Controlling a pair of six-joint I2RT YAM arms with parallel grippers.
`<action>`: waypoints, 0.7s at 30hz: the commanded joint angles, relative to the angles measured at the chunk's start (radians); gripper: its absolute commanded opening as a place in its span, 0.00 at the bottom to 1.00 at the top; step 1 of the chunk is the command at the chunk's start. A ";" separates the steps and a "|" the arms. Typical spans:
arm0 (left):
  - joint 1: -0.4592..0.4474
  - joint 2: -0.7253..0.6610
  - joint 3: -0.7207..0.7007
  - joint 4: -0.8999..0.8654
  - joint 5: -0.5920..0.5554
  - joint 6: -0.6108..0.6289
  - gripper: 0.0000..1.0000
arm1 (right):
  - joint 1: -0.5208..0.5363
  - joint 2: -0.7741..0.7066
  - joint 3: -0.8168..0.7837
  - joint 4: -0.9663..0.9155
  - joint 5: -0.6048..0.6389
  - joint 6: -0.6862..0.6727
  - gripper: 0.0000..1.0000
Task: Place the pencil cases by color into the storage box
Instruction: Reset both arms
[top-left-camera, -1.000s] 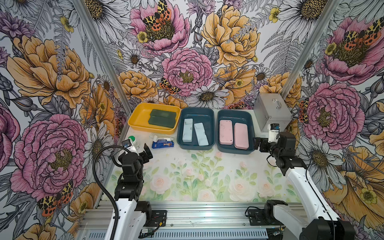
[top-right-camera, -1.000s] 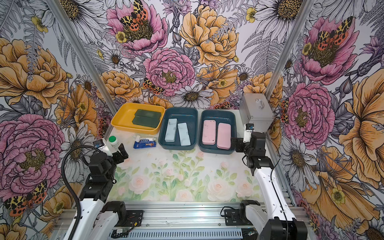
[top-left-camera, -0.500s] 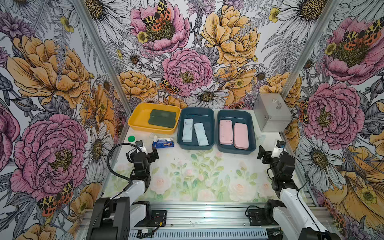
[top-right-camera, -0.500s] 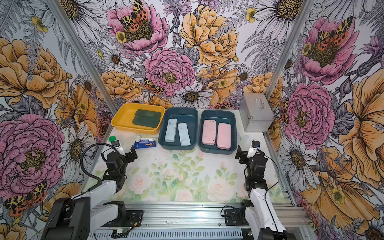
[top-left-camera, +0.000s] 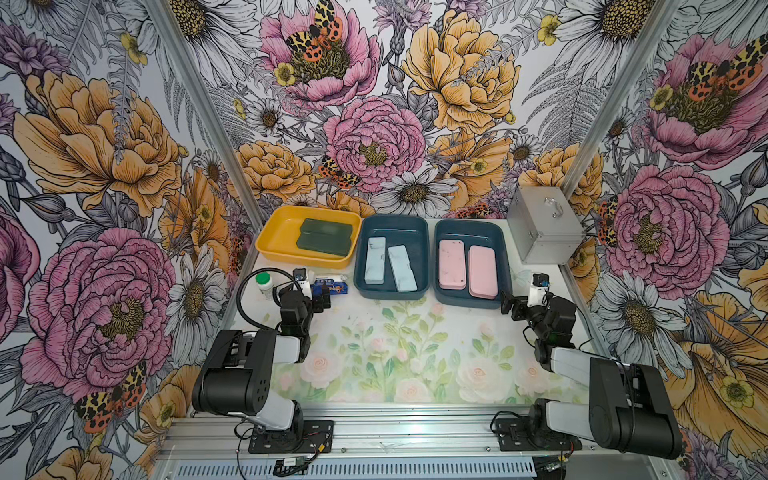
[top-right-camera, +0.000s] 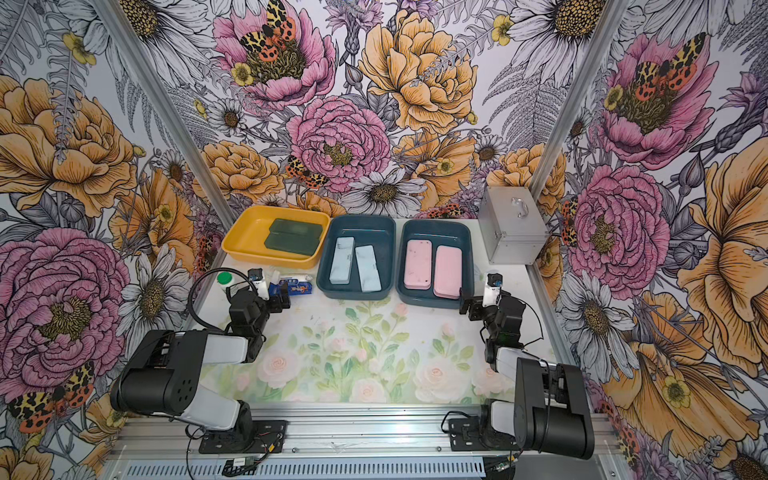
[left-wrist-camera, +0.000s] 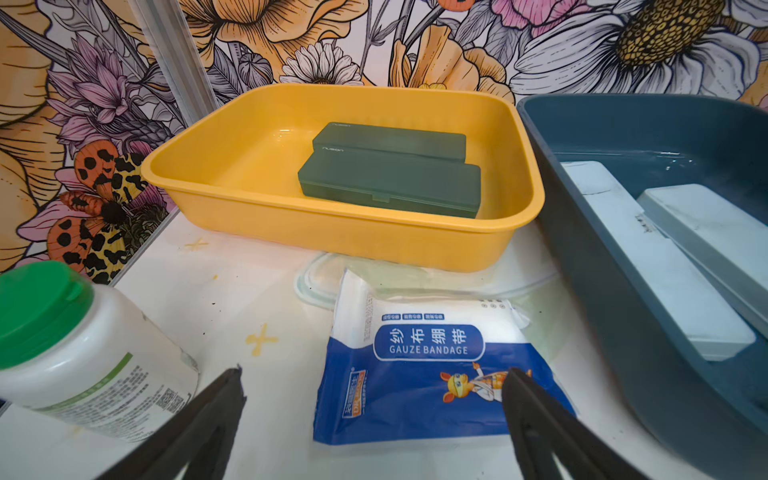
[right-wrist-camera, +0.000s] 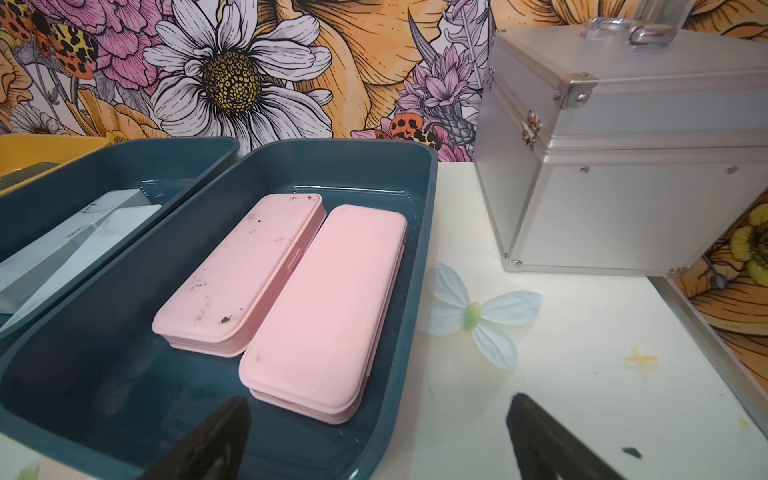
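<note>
Pencil cases (top-left-camera: 482, 272) all sit sorted. Two dark green cases (top-left-camera: 326, 239), smooth matte plastic, overlap in the yellow tray (top-left-camera: 274, 245). Two pale blue cases (top-left-camera: 388, 264) lie slightly splayed in the middle teal bin (top-left-camera: 395, 222). Two pink cases (right-wrist-camera: 324, 307), round-cornered and one speckled with dark scuffs, lie side by side in the right teal bin (top-left-camera: 469, 226). Left hand (top-left-camera: 324, 298) sits low, fingers spread wide and empty, pointing at a gauze bandage packet (left-wrist-camera: 424, 361) beside a green-capped white bottle (left-wrist-camera: 83, 353). Right hand (top-left-camera: 510, 305), equally wide and empty, faces that right bin's near corner. Both arms are folded low over the table (top-left-camera: 415, 353).

Two arms (top-left-camera: 249, 374), black joints, pale grey links, looped black cable (top-left-camera: 240, 297), black-fingered left gripper (left-wrist-camera: 374, 370).
</note>
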 joint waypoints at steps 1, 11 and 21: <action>0.011 0.003 0.030 0.026 0.015 0.001 0.99 | 0.024 0.076 0.050 0.106 -0.048 0.000 0.99; 0.033 0.008 0.050 -0.009 0.000 -0.033 0.99 | 0.095 0.179 0.104 0.074 0.117 -0.030 0.99; 0.033 0.007 0.050 -0.011 0.002 -0.035 0.99 | 0.119 0.181 0.119 0.054 0.280 0.010 0.99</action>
